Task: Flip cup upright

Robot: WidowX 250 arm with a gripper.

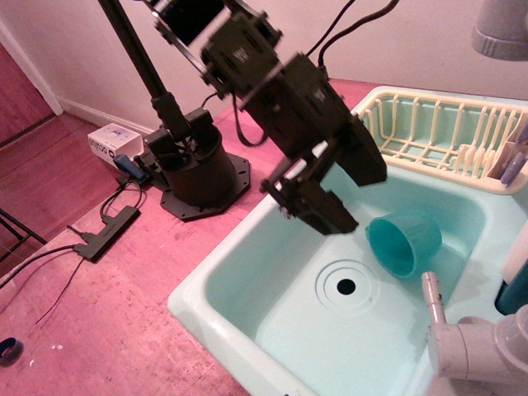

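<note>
Arm reaching in over the sink, cup on its side and waiting

Far left on the pink counter sits the arm's base (pixel 194 169), bolted clear of the basin so it can lean in. The gripper (pixel 356 198) hangs above the sink (pixel 247 272), its two fingers spread apart, nothing between them, aimed at the target. Just right of it, apart from the claw, the teal cup (pixel 404 241) lies tipped beside the drain (pixel 346 286), mouth facing down-left. Beyond, the dish rack (pixel 437 136).

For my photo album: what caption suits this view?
Robot arm's tool near a teal cup lying sideways in a mint sink.
</note>
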